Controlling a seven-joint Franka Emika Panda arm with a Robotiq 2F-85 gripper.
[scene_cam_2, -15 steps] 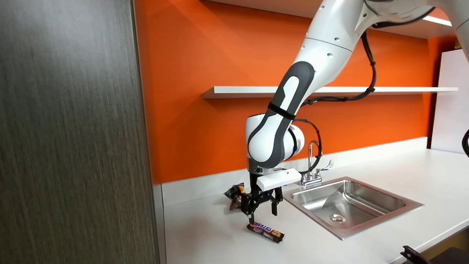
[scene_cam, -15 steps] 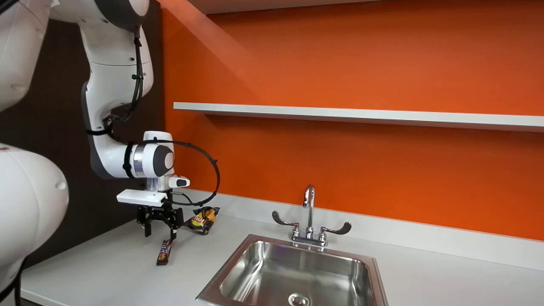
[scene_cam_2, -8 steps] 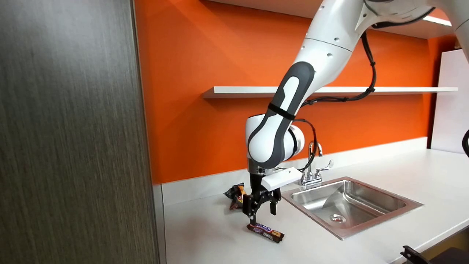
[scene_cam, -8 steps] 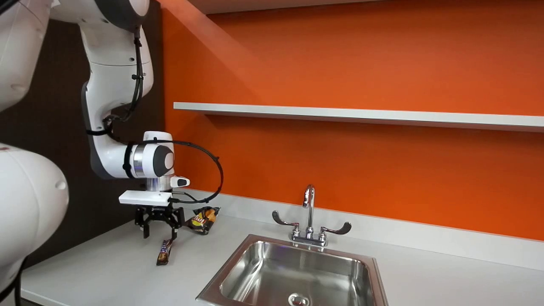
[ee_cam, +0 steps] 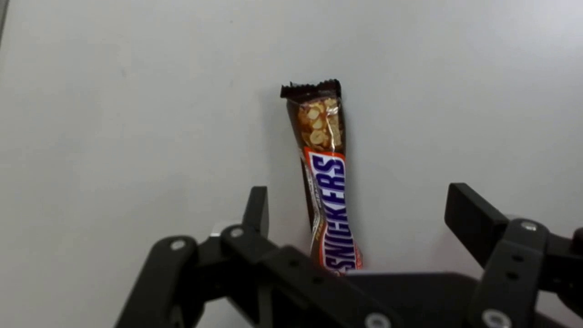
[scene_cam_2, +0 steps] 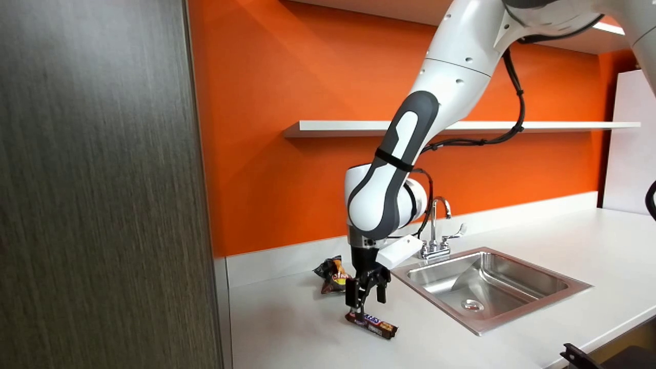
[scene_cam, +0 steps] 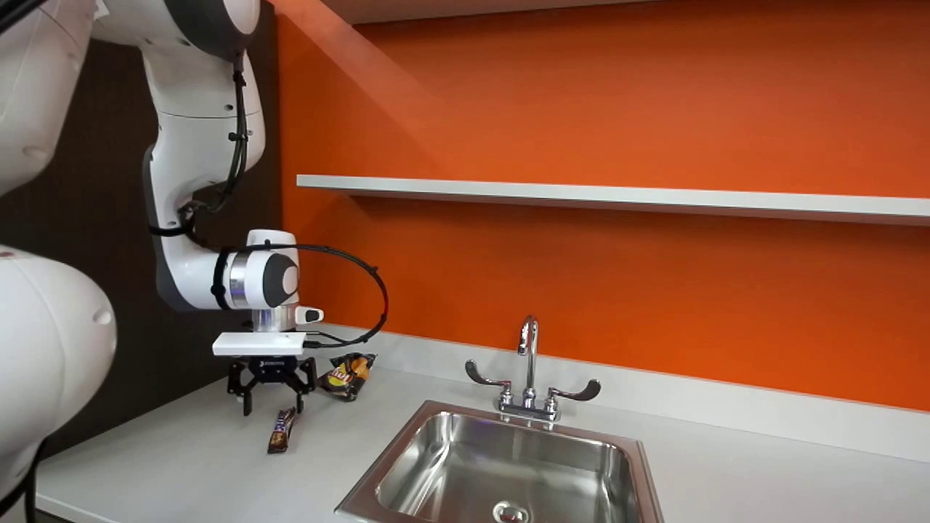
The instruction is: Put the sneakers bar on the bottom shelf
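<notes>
The Snickers bar (scene_cam: 281, 433) in its brown wrapper lies flat on the white counter; it also shows in an exterior view (scene_cam_2: 378, 327) and in the wrist view (ee_cam: 325, 191). My gripper (scene_cam: 273, 410) points down just above the bar, open and empty. In the wrist view the open gripper (ee_cam: 359, 202) has one finger on each side of the bar. The bar lies nearer the left finger (ee_cam: 257, 207), and its lower end is hidden behind the gripper. A white wall shelf (scene_cam: 581, 195) runs above the counter, below a higher shelf, and shows in both exterior views (scene_cam_2: 333, 128).
A dark chip bag (scene_cam: 349, 378) lies behind the gripper near the wall. A steel sink (scene_cam: 413, 436) with a faucet (scene_cam: 530, 363) is set into the counter beside the bar. A dark panel (scene_cam_2: 102, 184) stands at the counter's end.
My gripper has turned about its vertical axis and come down slightly, so a fingertip now overlaps the bar in an exterior view. The bar, bag and shelves have not moved.
</notes>
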